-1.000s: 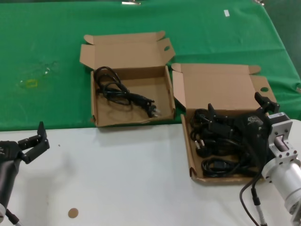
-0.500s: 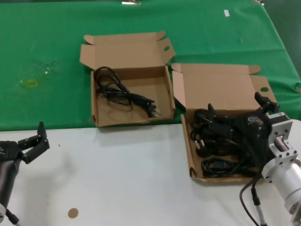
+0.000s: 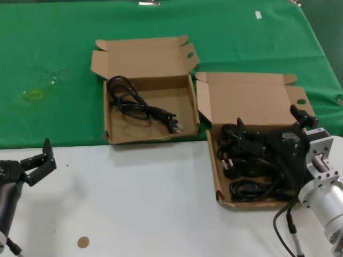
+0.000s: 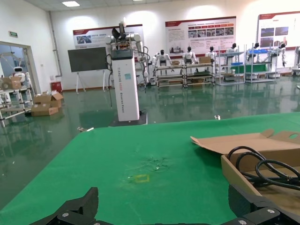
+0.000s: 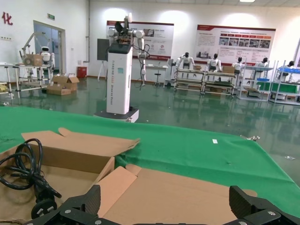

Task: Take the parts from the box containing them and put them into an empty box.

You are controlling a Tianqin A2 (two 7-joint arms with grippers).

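The right gripper hung spread wide right over the cords heaped in the right-hand box, holding nothing. That arm was plainly the nearer. The other box, to its left, already held one cord. The left gripper waited, also wide and holding nothing, at the near left, well apart.

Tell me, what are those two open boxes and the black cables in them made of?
Both the long box and the squarer box look like plain brown matte cardboard: folded flaps, raw cut edges, creases. The cords look like black rubber or soft plastic with a dull sheen, bending in loose loops; the plugs seem moulded from the same.
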